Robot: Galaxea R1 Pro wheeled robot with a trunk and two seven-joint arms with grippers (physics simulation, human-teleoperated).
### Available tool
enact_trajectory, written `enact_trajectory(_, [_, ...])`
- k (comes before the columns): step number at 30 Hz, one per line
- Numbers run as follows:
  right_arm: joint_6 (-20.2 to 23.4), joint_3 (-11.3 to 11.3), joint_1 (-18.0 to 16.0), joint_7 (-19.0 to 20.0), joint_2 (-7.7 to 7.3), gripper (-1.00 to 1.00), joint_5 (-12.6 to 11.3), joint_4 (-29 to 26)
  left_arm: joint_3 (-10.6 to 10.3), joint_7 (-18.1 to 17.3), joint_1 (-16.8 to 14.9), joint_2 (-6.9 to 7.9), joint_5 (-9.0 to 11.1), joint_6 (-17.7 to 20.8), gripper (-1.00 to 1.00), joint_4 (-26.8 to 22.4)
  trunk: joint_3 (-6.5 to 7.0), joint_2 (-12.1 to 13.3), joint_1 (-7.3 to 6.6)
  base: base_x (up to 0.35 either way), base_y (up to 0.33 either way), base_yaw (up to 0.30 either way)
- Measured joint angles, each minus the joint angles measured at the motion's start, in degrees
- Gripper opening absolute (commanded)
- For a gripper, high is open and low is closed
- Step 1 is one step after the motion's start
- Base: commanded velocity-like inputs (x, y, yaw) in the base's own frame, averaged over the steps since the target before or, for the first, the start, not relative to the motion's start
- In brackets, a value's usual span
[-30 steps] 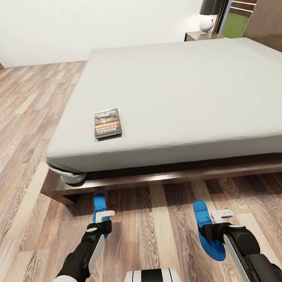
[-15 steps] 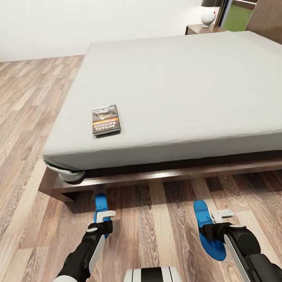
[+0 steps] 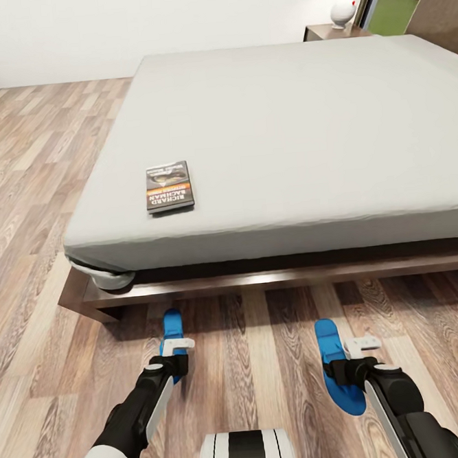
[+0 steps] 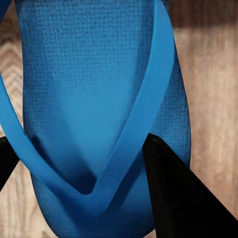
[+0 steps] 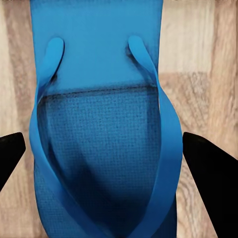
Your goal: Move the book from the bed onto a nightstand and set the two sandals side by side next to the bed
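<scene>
Book (image 3: 169,187) is seen left of centre on the grey bed (image 3: 283,135). Lower frame: a blue sandal (image 3: 173,338) is gripped by the left end effector (image 3: 175,345), another sandal (image 3: 339,372) by the right end effector (image 3: 357,348).

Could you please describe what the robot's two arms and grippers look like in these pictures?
Both arms are glossy black with white shell panels along the forearm. The left gripper and right gripper each have a black wrist block topped by a small white bracket. In the wrist views the fingers appear as plain black tapering wedges. No cables or markings are visible.
</scene>
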Motion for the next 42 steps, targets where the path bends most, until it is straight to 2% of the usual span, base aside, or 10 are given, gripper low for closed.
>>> enact_trajectory(4, [0.42, 0.1, -0.77, -0.14, -0.02, -1.0, 0.07, 0.05, -0.01, -0.08, 0.02, 0.0, 0.11, 0.47, -1.0, -0.26, -0.44, -0.02, 0.05, 0.0, 0.0, 0.0])
enact_trajectory(8, [0.48, 0.17, -1.82, 0.08, -0.02, -1.0, -0.04, 0.37, -0.06, -0.06, 0.0, -0.21, 0.03, 2.92, -1.0, -0.28, -1.32, -0.08, 0.16, 0.0, 0.0, 0.0])
enact_trajectory(17, [-0.47, 0.18, -1.93, 0.21, -0.03, -1.0, -0.13, -0.41, -0.15, 0.01, 0.01, -0.11, -0.17, 3.16, -1.0, -0.35, -3.32, -0.2, 0.39, 0.0, 0.0, 0.0])
enact_trajectory(20, [-3.01, 0.23, -1.92, 0.2, -0.03, -1.0, -0.07, -0.19, -0.33, 0.07, 0.06, -0.06, -0.24, 2.87, -1.0, -1.06, -3.98, -0.24, 0.47, 0.0, 0.0, 0.0])
enact_trajectory(22, [-6.49, 0.17, -1.92, 0.36, -0.15, -1.0, -0.16, 0.27, -0.69, 0.14, 0.08, -0.09, -0.2, 2.49, -1.0, -2.12, -4.43, -0.27, 0.52, 0.0, 0.0, 0.0])
enact_trajectory(25, [-10.5, 0.33, -1.93, 0.48, -0.2, -1.0, -0.17, 0.08, -2.34, 0.16, 0.09, -0.01, -0.13, 2.25, -1.0, -2.49, -5.09, -0.31, 0.59, 0.0, 0.0, 0.0])
enact_trajectory(28, [-13.4, 0.11, -1.93, 0.5, -0.23, -1.0, -0.22, 0.21, -2.78, 0.19, 0.09, -0.01, -0.23, 2.04, -1.0, -2.55, -5.76, -0.35, 0.67, 0.0, 0.0, 0.0])
enact_trajectory(34, [-14.55, 0.02, -1.93, 0.46, -0.28, -1.0, -0.32, 0.26, -2.92, 0.19, 0.09, 0.01, -0.23, 1.31, -1.0, -2.57, -7.09, -0.43, 0.83, 0.0, 0.0, 0.0])
enact_trajectory(39, [-14.63, 0.02, -1.94, 0.4, -0.29, -1.0, -0.22, 0.27, -2.94, 0.19, 0.13, -0.04, -0.27, 1.18, -1.0, -3.32, -7.09, -0.43, 0.82, 0.0, 0.0, 0.0])
enact_trajectory(42, [-14.63, 0.01, -1.93, 0.34, -0.29, -1.0, -0.22, 0.32, -3.09, 0.19, 0.16, -0.06, -0.18, 1.18, -1.0, -3.86, -7.75, -0.47, 0.9, 0.0, 0.0, 0.0])
